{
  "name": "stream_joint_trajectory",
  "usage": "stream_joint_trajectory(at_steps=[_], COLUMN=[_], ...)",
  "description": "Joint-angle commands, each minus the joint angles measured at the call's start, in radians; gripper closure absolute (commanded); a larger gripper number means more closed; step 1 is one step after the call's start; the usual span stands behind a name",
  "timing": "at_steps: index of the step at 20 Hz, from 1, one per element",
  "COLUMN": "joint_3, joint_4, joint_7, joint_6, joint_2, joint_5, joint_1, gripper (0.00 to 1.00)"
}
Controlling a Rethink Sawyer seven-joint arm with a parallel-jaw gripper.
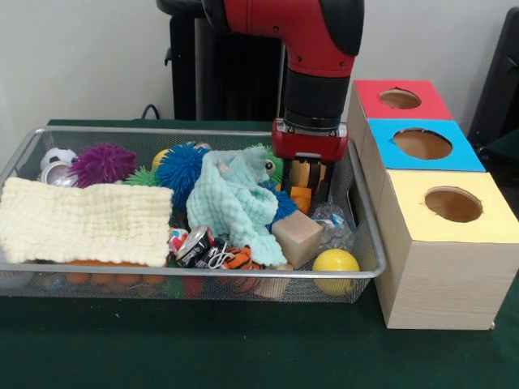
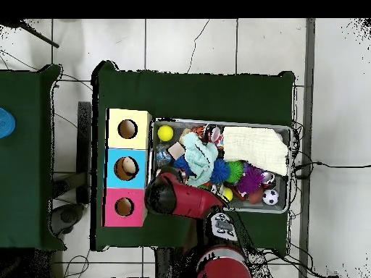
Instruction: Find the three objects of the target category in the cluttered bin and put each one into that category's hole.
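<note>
The wire mesh bin is full of toys and cloths; it also shows in the overhead view. One clear crinkly bottle lies at the bin's right end, between a wooden block and the mesh wall. No other clear bottle shows. My gripper hangs down inside the bin's far right corner, just behind and above that bottle, close to a small orange thing. In the overhead view the red arm hides the gripper. The blue-topped hole is the middle one on the wooden box, right of the bin; it also shows in the overhead view.
A cream cloth covers the front of the bin's left half. A mint cloth, blue spiky ball, purple spiky ball, wooden block, yellow ball and crushed can crowd the rest. The red hole and yellow hole flank the blue one.
</note>
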Motion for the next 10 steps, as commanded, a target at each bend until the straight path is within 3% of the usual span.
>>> stream_joint_trajectory(at_steps=[1,10], joint_3=[0.124,0.152], joint_4=[0.039,0.062], joint_7=[0.288,0.292], joint_6=[-0.028,-0.016], joint_2=[0.001,-0.014], joint_5=[0.069,0.111], joint_1=[-0.014,-0.015], gripper=[0.0,0.0])
